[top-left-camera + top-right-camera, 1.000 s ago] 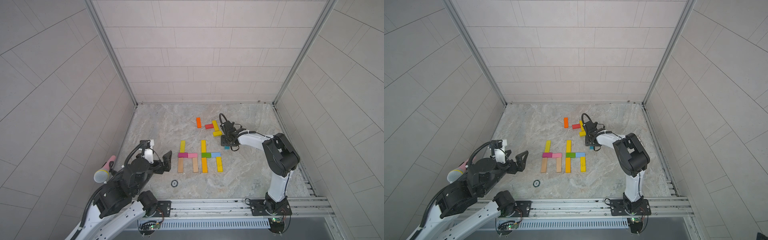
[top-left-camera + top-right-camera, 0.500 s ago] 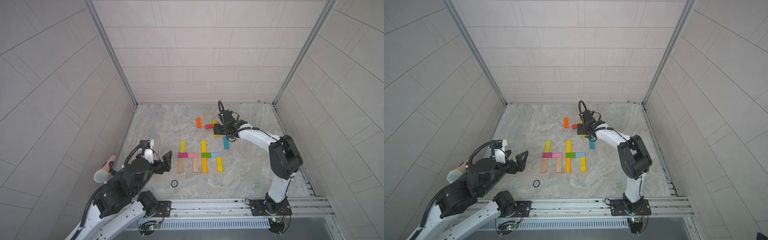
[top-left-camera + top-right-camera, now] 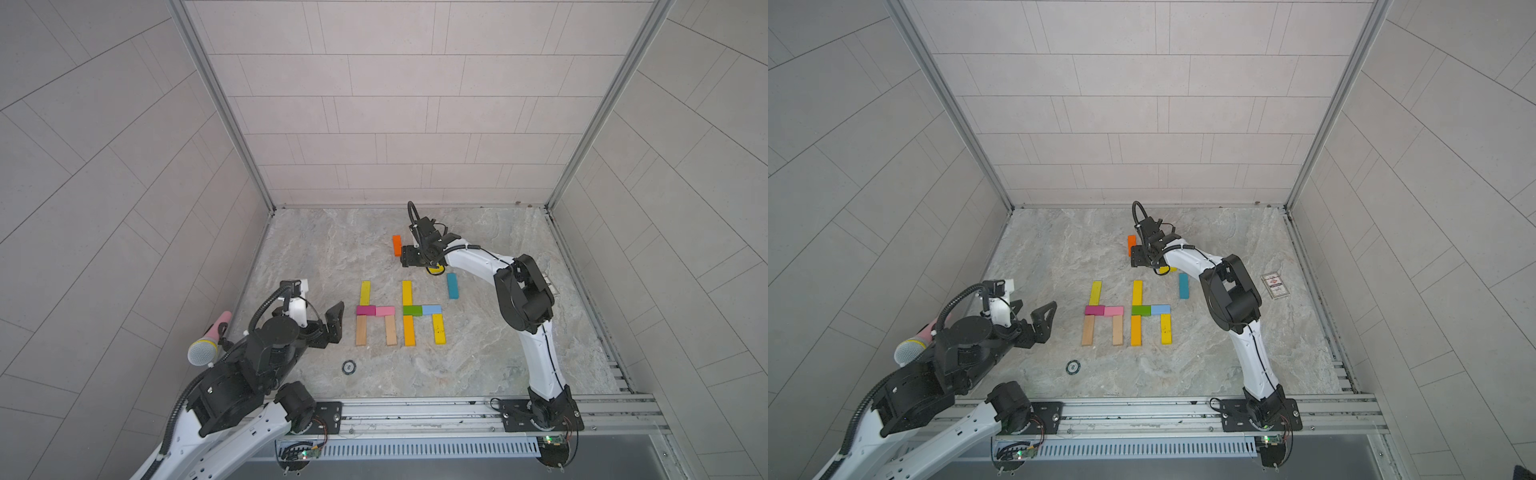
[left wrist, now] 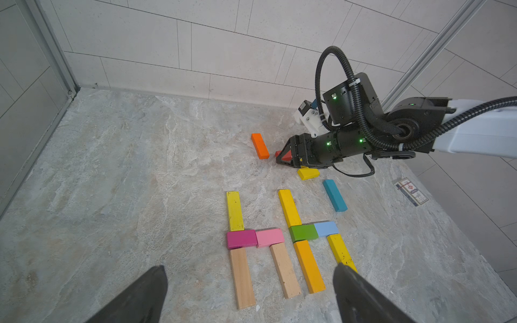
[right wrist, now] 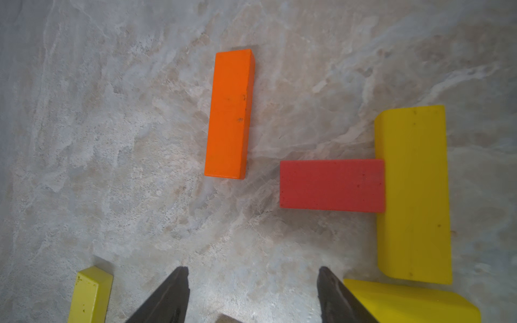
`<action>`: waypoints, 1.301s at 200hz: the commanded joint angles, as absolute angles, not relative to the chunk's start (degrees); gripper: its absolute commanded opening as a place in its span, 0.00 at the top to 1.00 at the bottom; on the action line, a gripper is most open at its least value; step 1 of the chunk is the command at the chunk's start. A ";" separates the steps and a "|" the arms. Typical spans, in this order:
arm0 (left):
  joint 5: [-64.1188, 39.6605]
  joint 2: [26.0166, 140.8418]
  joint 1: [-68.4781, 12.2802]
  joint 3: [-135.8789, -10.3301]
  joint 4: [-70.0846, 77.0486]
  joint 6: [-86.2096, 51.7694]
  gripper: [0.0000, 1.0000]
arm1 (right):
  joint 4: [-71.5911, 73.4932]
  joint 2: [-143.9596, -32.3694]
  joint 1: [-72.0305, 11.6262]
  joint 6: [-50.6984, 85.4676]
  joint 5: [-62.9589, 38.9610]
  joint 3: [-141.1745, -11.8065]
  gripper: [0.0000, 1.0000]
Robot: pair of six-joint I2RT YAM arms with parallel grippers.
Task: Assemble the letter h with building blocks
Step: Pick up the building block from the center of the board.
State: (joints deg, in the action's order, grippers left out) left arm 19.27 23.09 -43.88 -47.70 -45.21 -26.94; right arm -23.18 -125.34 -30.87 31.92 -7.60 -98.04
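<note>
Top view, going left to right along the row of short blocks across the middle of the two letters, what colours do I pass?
In a top view: magenta block → pink block → green block → light blue block.

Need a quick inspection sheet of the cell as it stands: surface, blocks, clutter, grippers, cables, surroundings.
Surface: marbled tabletop, no spills seen.
Job's things: h with pink crossbar and h with green crossbar lie flat, side by side; teal bar, orange bar, red bar, yellow pieces loose behind.
Clutter: printed card, round token, microphone.
Grippers: left gripper open, empty; right gripper open, empty, over loose pieces.
Cables: right hose, left hose, both off the blocks.
Surroundings: tiled walls, front rail.
</note>
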 commanded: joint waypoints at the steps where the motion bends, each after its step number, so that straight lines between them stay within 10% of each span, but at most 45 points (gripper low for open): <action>1: 19.43 23.24 -43.59 -47.32 -44.29 -25.84 0.00 | -27.03 -127.27 -30.55 31.47 -6.15 -99.64 0.25; 260: 18.19 24.30 -43.59 -47.29 -43.95 -25.70 0.00 | -36.71 -141.42 -30.60 24.83 7.91 -118.62 0.23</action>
State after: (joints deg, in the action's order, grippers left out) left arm 18.28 23.79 -43.88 -47.70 -44.80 -26.94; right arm -34.54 -139.94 -30.28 26.15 6.52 -117.95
